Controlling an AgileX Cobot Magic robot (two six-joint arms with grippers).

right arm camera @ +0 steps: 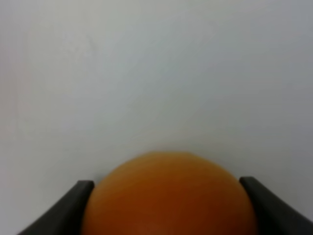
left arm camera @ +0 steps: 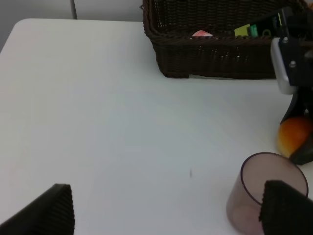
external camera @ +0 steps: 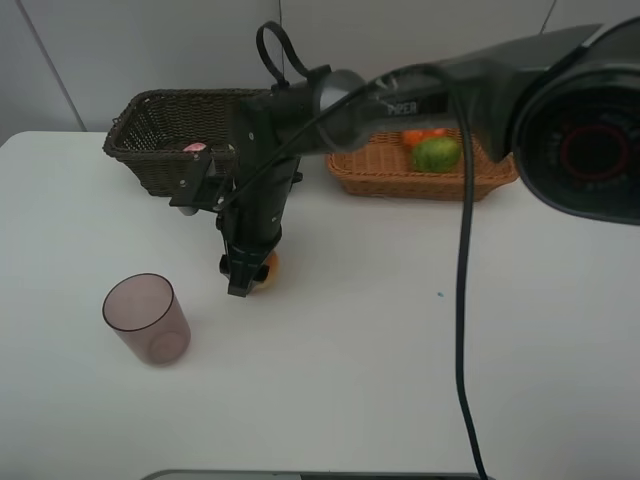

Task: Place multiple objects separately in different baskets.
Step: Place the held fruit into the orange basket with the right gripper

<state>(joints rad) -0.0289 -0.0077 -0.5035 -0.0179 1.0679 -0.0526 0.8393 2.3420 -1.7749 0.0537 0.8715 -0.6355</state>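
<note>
My right gripper reaches across to the left half of the table and is shut on the orange, low at the table surface. In the right wrist view the orange fills the gap between both dark fingers. The purple-pink cup stands upright to its left and also shows in the left wrist view. My left gripper is open and empty, high over the table. The dark brown basket holds a pink, white-topped item. The light basket holds the green fruit and a red-orange fruit.
The right arm's body and its black cable cross the upper right of the high view. In the left wrist view a yellow-green label shows inside the dark basket, and the orange sits beyond the cup.
</note>
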